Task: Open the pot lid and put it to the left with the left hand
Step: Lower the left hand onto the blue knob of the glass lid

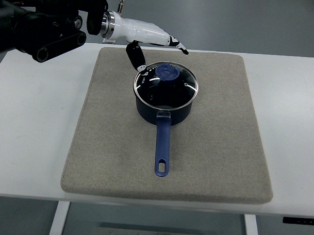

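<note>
From the top view I see a blue pot (164,105) standing upright a little far of the middle of a grey mat (218,140), which lies on the white counter (32,139). The pot's long blue handle (162,146) points straight toward the near edge, with a hanging slot at its end. The glass lid (166,86) sits flat on the pot's rim, its blue knob (168,73) at the centre. My left hand (152,42) comes in from the far left on a dark arm (39,23), hovering over the far edge of the mat, just far and left of the pot. Its white fingers (167,39) reach out to the right, loose and spread, gripping nothing, while the black thumb (135,56) hangs down toward the lid's far-left rim; I cannot tell whether its tip touches the rim. The knob itself is clear of the hand.
</note>
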